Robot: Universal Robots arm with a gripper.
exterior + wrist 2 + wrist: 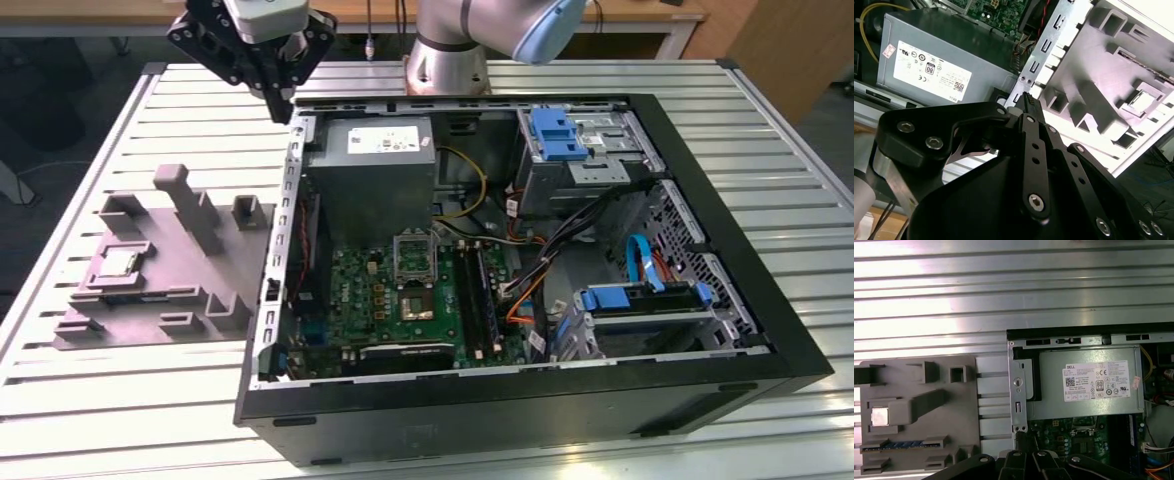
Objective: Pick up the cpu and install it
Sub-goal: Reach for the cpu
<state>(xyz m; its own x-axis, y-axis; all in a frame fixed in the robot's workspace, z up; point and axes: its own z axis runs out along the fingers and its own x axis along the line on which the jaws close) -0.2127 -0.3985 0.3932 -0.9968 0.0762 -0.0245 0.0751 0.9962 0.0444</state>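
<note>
The cpu is a small pale square chip lying in a recess of the grey plastic tray, on the exterior view's left beside the open computer case. Both wrist views show the cpu in that tray. My gripper hangs above the table at the case's far left corner, well back from the tray. Its black fingers are shut together with nothing between them. The dark metal-framed socket sits on the green motherboard inside the case.
A grey power-supply box fills the case's far left part. Drive cages with blue clips and loose cables occupy the exterior view's right. The tray has upright blocks. The ribbed metal table surrounds everything.
</note>
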